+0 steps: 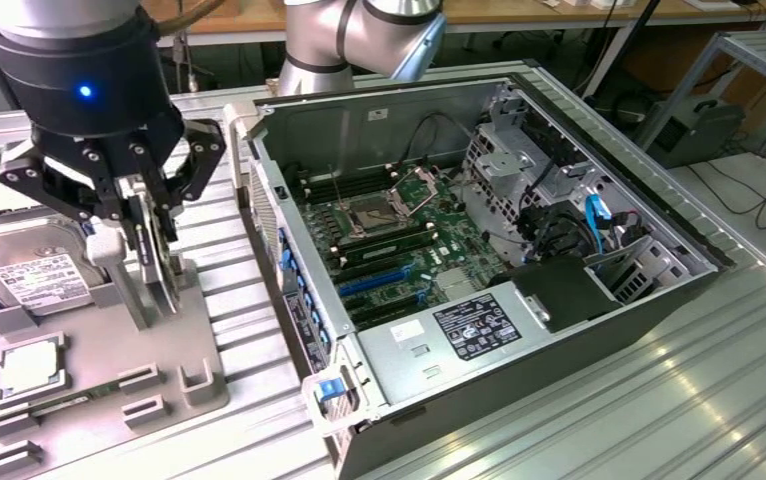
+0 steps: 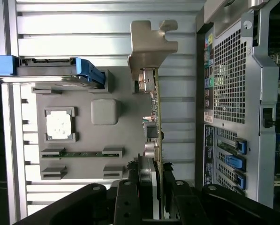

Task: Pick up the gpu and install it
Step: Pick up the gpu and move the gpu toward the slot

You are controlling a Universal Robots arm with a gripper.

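Gpu [image 2: 156, 117], thin black card with silvery bracket, hangs edge-on above grey tray [image 1: 203, 385], 9 o'clock of open computer case [image 1: 623, 300]; fingers of black gripper [image 1: 150, 262] clamp it. Tray holds 1 silver hard drive [image 1: 30, 275].

In the exterior view the light is even, cool and bright, and it comes from above. It leaves pale glare streaks on the ribbed metal table [image 1: 703, 400] beside the computer case [image 1: 530, 420], whose inside sits in shade. Shadows under the end effector [image 1: 156, 265] on the grey fixture plate [image 1: 103, 360] are soft and faint. A small blue light [image 1: 86, 91] glows on the dark arm [image 1: 76, 50]. Detail is slightly soft throughout. In the wrist view the table slats are nearly washed out. The gpu [image 2: 157, 117] has a pale sheen on its metal bracket [image 2: 151, 42], and the end effector's black body is a dim, blurred mass close to the lens.
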